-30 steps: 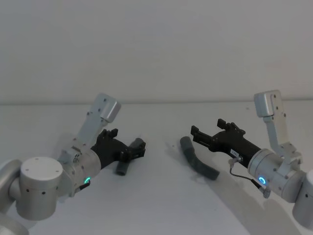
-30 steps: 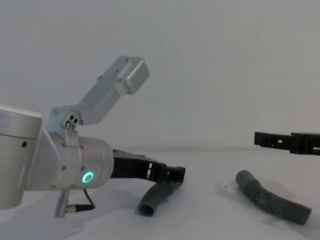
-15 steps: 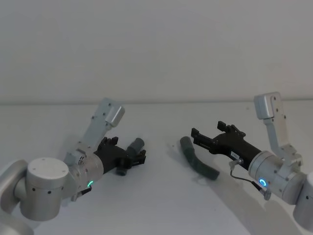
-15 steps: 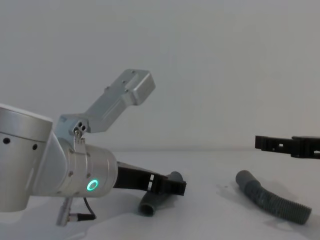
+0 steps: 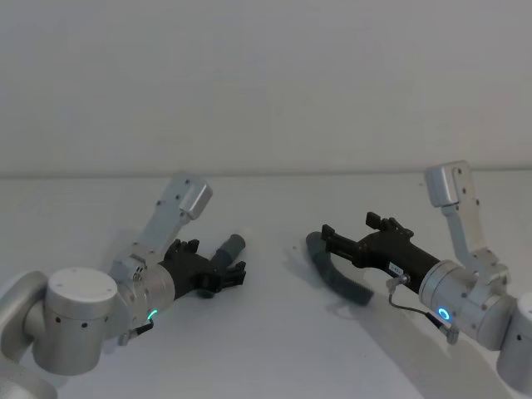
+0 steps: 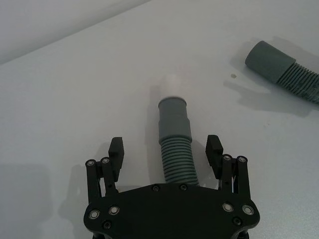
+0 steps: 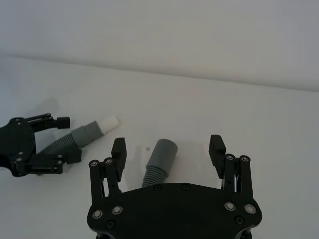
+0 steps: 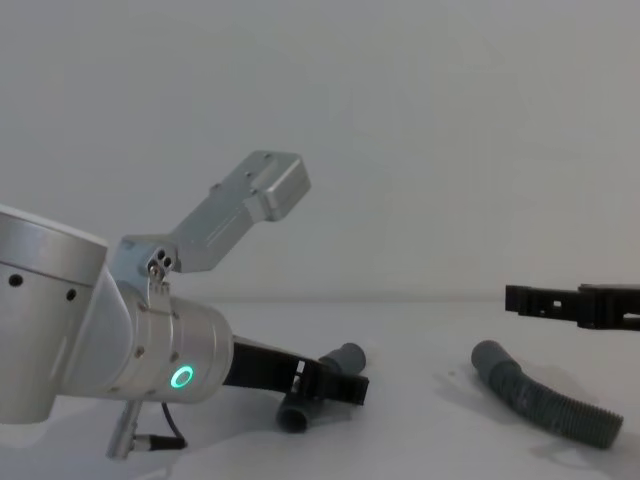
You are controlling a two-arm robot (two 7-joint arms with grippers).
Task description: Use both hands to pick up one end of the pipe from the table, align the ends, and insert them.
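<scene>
Left of the long dark grey ribbed plastic hose (image 5: 339, 281) on the matte white table (image 5: 274, 341) lies the short dark grey white-tipped tube (image 6: 174, 134) — the black two-fingered left gripper (image 6: 165, 149) straddles it, fingers (image 6: 116, 150) spread wide. Above the hose's cuff (image 7: 164, 151) hovers the black right gripper (image 7: 168, 148), equally wide.

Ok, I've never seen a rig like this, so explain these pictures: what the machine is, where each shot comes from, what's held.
It is a robot with two silver arms, each ending in a black two-fingered tool. One picture looks down from its head, one across from its chest, and two come from the wrists. On the white table lie two grey pipe pieces. The left tool is open, its fingers either side of the short piece with the white tip. The right tool is open above the ribbed hose, near its smooth cuff. Nothing is held yet.
</scene>
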